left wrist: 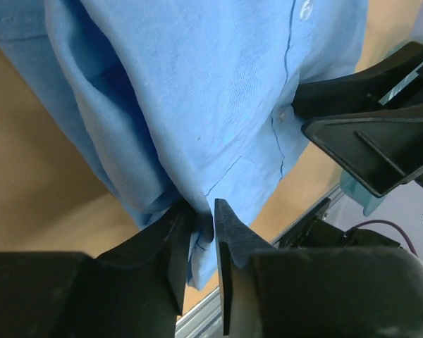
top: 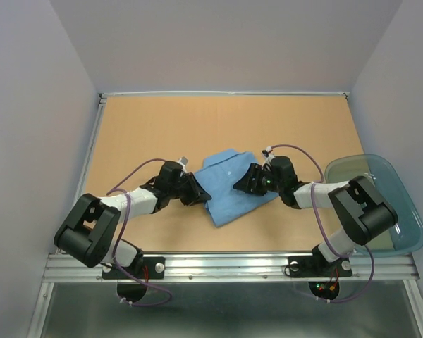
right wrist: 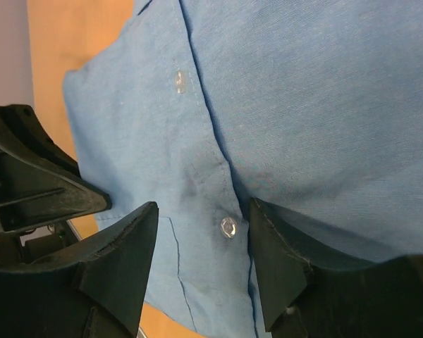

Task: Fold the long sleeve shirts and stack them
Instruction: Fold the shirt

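A light blue long sleeve shirt (top: 229, 184) lies folded in a compact bundle in the middle of the table. My left gripper (top: 197, 190) is at its left edge. In the left wrist view its jaws (left wrist: 203, 225) stand narrow, pinching a bunched fold of the shirt (left wrist: 197, 105) near its lower corner. My right gripper (top: 244, 184) rests on the shirt's right side. In the right wrist view it (right wrist: 201, 225) is part open, straddling the button placket of the shirt (right wrist: 303, 105) with a button between the fingers.
A translucent teal tub (top: 402, 211) stands at the right edge of the wooden table (top: 162, 127). A metal rail (top: 225, 264) runs along the near edge. White walls close in the sides and back. The two grippers face each other closely across the shirt.
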Controlling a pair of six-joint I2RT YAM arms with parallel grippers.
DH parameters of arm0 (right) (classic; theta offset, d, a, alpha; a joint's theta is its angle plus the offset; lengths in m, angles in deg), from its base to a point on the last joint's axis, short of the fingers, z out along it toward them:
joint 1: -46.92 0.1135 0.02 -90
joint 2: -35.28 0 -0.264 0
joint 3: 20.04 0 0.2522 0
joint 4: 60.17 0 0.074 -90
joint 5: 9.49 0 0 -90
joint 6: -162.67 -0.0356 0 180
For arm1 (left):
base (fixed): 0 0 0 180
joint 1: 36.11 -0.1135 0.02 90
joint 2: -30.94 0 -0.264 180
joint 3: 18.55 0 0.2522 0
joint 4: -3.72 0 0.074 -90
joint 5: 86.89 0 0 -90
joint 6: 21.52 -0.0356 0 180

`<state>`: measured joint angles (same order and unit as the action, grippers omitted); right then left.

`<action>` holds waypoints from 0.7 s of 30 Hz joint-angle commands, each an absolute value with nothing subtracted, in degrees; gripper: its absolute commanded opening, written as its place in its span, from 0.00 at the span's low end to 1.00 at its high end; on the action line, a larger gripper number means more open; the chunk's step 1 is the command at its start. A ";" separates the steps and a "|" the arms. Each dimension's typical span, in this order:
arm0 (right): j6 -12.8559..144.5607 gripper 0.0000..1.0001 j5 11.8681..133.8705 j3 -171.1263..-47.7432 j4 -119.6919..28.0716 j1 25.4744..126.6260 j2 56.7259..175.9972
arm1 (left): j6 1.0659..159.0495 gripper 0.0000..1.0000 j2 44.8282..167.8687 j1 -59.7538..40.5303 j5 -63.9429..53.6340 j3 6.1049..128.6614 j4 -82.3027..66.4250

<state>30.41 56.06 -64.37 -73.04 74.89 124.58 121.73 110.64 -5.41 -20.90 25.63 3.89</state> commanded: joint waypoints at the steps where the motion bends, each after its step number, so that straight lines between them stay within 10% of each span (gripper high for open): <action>1: 27.93 0.60 56.86 -62.45 -79.36 75.66 125.11 | 125.95 0.26 111.00 -5.09 -24.22 21.94 11.56; 9: 28.28 0.60 58.45 -62.36 -79.36 75.75 123.96 | 129.83 0.25 116.55 -5.09 -29.67 18.07 18.25; 16: 29.86 0.60 57.22 -63.76 -77.27 75.93 122.56 | 129.82 0.54 113.03 -5.00 -28.10 18.68 18.70; 21: 33.73 0.60 55.90 -67.55 -70.06 77.51 118.61 | 130.88 0.54 114.18 -5.09 -28.45 18.07 18.79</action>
